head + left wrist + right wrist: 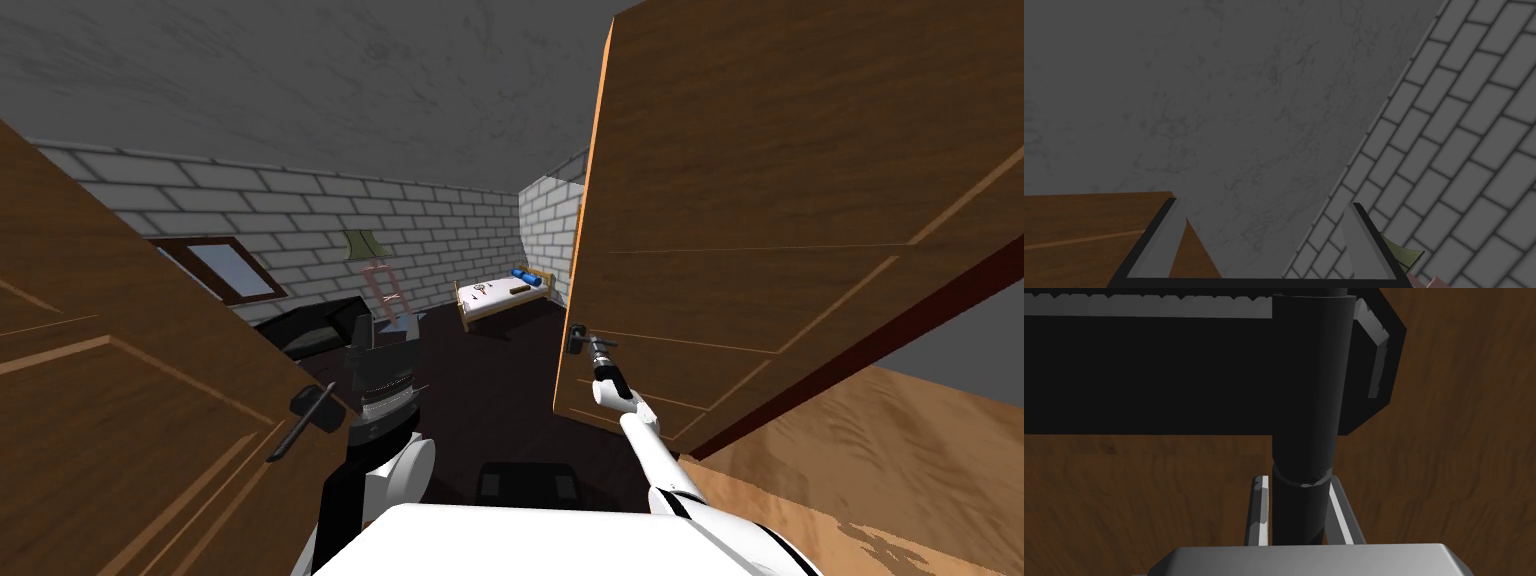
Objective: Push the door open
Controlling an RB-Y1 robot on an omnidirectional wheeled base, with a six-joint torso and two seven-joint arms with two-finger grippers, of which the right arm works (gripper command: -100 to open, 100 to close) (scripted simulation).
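Two brown wooden door leaves frame the opening. The right leaf (760,230) stands swung partly open, and its black lever handle (577,340) sits near the free edge. My right gripper (591,348) reaches that handle. In the right wrist view its fingers (1259,508) stand on both sides of the black handle bar (1306,413), against the brown door face (1454,453). The left leaf (110,400) carries its own dark handle (308,412). My left gripper (368,328) is raised in the gap between the leaves, open (1263,202) and empty, with a corner of the left leaf (1084,235) beside one finger.
Through the opening lie a dark floor (480,380), a small bed (503,293) against the far brick wall, a black sofa (310,325) and a floor lamp (385,290). A window (225,268) is on the left wall. Light wooden flooring (900,450) lies at my right.
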